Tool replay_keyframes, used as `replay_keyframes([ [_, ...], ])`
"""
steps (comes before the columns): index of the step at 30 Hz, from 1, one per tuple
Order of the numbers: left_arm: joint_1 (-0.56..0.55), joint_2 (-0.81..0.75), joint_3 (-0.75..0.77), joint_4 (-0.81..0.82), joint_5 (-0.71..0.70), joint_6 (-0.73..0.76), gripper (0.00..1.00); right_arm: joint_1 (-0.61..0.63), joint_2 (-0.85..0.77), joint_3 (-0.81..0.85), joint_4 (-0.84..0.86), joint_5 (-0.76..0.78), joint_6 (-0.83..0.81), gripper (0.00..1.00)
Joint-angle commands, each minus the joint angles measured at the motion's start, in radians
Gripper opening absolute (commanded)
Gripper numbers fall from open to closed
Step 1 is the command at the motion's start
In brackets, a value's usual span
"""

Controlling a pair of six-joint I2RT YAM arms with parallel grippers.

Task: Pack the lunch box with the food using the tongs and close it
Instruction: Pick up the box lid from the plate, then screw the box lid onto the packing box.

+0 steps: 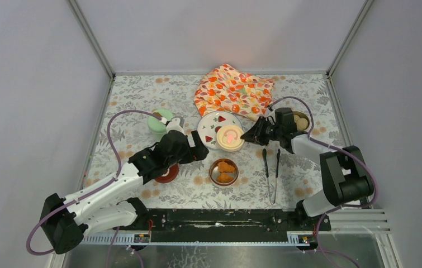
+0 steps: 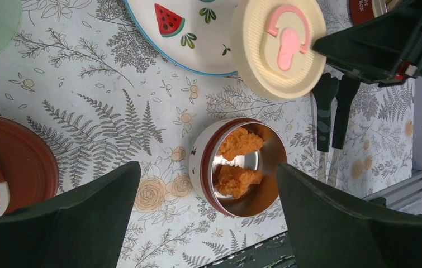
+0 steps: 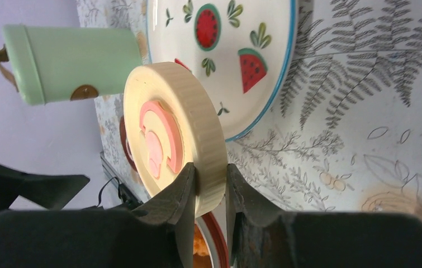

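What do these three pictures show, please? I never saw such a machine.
Two robot arms stand at the near edge of a table. One picture looks down from above; the other two come from a camera on each wrist. The left gripper is open and empty, near a steel bowl of orange fried chunks. The right gripper pinches a cream lid by its rim, beside a fruit-print plate. Tongs, a green pot, a dark red lid and a flowered cloth lie there.
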Motion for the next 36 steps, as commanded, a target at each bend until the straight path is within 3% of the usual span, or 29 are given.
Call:
replay_keyframes([
  [1,-0.006,-0.005,-0.015,0.051,0.004,-0.016,0.99,-0.004,-0.105,-0.024,-0.052,-0.078,-0.042,0.08],
  [13,-0.020,0.042,-0.042,0.103,0.075,-0.051,0.99,0.065,-0.296,-0.056,-0.342,-0.120,-0.173,0.08],
  [20,-0.056,0.079,-0.035,0.121,0.077,-0.063,0.98,0.140,-0.321,-0.106,-0.323,-0.094,-0.151,0.08],
  [36,-0.104,0.172,-0.063,0.189,0.090,-0.105,0.95,0.187,-0.319,-0.137,-0.291,-0.071,-0.149,0.08],
])
